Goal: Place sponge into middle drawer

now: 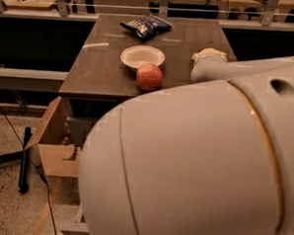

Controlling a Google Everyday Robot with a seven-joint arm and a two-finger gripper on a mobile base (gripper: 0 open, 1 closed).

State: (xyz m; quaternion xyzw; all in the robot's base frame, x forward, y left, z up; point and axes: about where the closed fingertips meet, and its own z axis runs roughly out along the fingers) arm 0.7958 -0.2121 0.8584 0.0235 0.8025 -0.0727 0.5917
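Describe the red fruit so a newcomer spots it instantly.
On the dark tabletop, left of the gripper near its right edge, find the white bowl. Just in front sits the apple: the only round red thing, unlike the blue chip bag behind.

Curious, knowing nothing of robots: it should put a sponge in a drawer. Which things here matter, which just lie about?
For the job: gripper, at the tip of the arm, over the right edge of the table (shut on the pale yellow sponge); open drawer, lower left.
Just lying about: chip bag; white bowl; apple.
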